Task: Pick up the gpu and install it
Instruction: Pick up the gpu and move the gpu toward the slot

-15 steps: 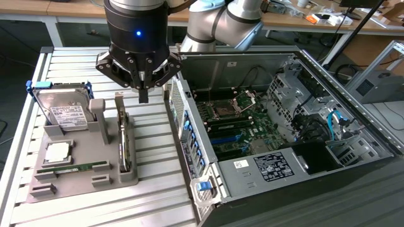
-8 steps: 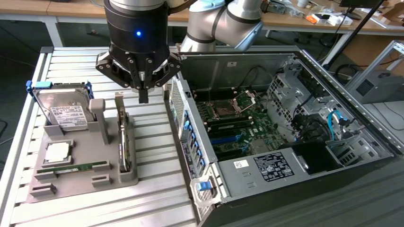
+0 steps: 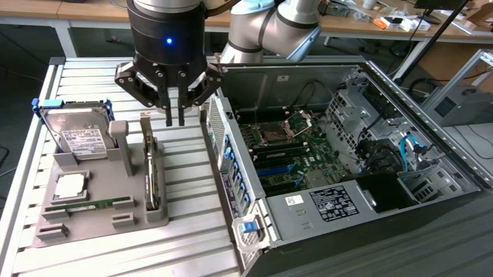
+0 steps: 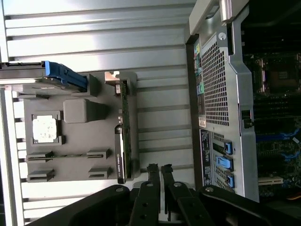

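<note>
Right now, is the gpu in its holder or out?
In. The gpu stands on edge in a slot of the grey holder; the gripper hangs close by, holding nothing.

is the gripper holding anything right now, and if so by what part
Nothing is held. The gripper hangs close to the gpu without touching it; the card stands on edge in the grey holder.

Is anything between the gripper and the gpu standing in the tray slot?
Nothing visible. The gripper hangs above the gray tray, close to one end of the gpu, with only open air between them. The hard drive stands apart, toward the exterior view's left.
</note>
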Robot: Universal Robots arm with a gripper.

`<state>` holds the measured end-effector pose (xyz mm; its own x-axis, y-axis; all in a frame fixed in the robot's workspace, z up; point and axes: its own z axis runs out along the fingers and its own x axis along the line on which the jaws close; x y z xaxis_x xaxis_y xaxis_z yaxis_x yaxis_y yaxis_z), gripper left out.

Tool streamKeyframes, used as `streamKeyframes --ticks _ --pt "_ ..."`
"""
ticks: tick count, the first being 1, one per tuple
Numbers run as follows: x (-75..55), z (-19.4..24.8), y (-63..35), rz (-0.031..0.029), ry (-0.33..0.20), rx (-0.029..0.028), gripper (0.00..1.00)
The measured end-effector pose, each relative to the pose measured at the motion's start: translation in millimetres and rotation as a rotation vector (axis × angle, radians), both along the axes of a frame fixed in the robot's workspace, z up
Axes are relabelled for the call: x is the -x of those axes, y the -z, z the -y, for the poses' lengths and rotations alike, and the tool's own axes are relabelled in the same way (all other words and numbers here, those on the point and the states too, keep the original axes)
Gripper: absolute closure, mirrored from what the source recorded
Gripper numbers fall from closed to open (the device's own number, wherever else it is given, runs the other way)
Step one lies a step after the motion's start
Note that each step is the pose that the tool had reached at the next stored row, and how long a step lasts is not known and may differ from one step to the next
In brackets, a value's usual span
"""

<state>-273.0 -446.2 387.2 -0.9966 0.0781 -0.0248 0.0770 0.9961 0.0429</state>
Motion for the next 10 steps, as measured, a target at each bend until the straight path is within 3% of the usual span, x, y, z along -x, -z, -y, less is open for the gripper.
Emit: streamKeyframes --ticks 2,4,5,10 --pt "0.0 0.0 0.0 0.0001 0.000 0.0000 0.71" --pt "0.0 0.0 0.0 0.0001 0.000 0.0000 0.71" --pt "0.0 0.0 0.0 0.0000 0.000 0.0000 0.64" --pt "0.0 0.0 0.0 0.0000 0.000 0.0000 0.64"
